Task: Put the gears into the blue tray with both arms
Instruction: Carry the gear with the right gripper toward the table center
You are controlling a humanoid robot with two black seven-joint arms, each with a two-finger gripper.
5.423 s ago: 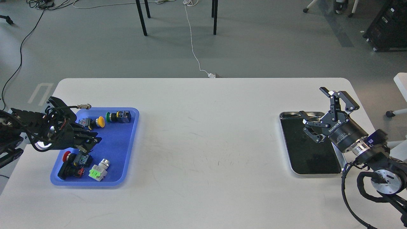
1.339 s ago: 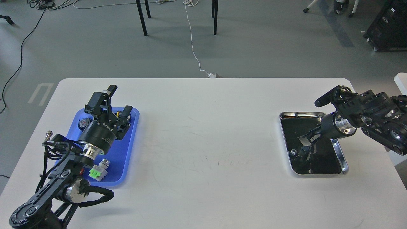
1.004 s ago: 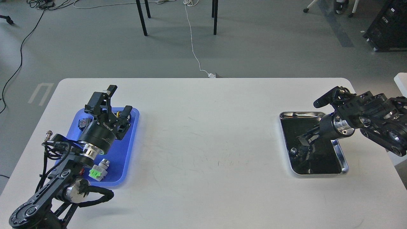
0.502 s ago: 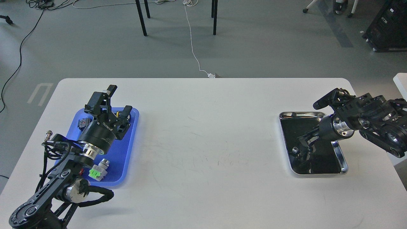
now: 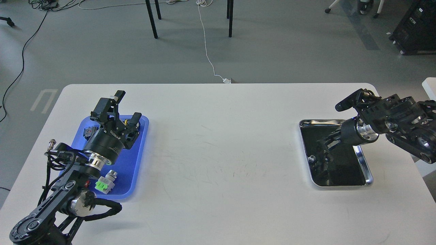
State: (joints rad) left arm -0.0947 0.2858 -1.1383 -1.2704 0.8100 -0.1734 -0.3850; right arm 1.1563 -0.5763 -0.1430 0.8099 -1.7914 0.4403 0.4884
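Change: right gripper has moved down into the silver tray; fingers dark, state untellable.
Gears: too dark to pick out, likely in that tray.
Left gripper: spread, raised over blue tray.
Room: table bare between trays; mind both rims.

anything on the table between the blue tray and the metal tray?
Nothing: in the head view, only bare white table lies between the blue tray and the silver metal tray.

L gripper spread over blue tray, R gripper maybe inside silver tray
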